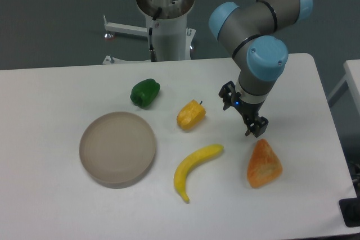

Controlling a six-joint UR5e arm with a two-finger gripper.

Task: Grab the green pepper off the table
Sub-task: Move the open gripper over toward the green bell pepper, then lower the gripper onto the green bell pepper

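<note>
The green pepper (145, 93) is small, glossy and dark green, and it lies on the white table (56, 206) left of centre, near the far edge. My gripper (244, 112) hangs to the right of the middle, well to the right of the green pepper, with the yellow pepper between them. Its two dark fingers (260, 127) stand apart with nothing between them, so it is open and empty.
A yellow-orange pepper (191, 114) lies just left of the gripper. A yellow banana (194, 167) lies in front of it. An orange lumpy fruit (264, 164) lies below the gripper. A round grey-beige bowl (117, 148) stands at the left front. The robot base (167, 26) stands behind the table.
</note>
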